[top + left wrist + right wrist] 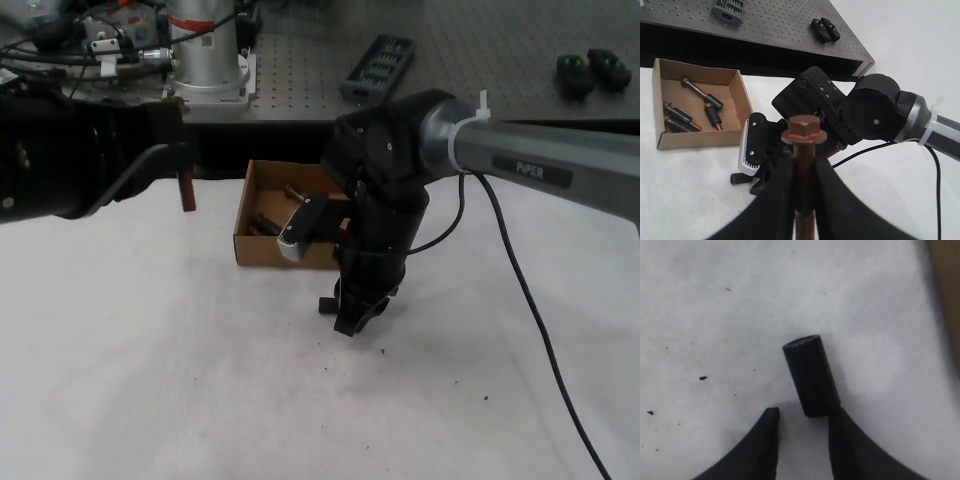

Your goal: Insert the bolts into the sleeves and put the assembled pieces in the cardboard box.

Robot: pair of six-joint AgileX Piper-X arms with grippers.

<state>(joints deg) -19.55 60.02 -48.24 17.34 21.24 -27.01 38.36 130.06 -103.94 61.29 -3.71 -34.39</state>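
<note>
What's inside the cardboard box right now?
About four bolts with black sleeves on them lie on the floor of the cardboard box. Its near wall hides a strip of the floor.

Right arm (420, 150) is blocking part of the cardboard box (256, 250), and the bolt (803, 132) is getting its shank cropped.

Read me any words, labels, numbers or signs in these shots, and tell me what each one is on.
Grey link of the right arm: a dark plate with pale lettering, a maker's mark, left unquoted.
Metal post at the back of the bench: a pale sticker, too small to read.
Cardboard box, bolt in the left gripper, sleeve: no print to be seen.
</note>
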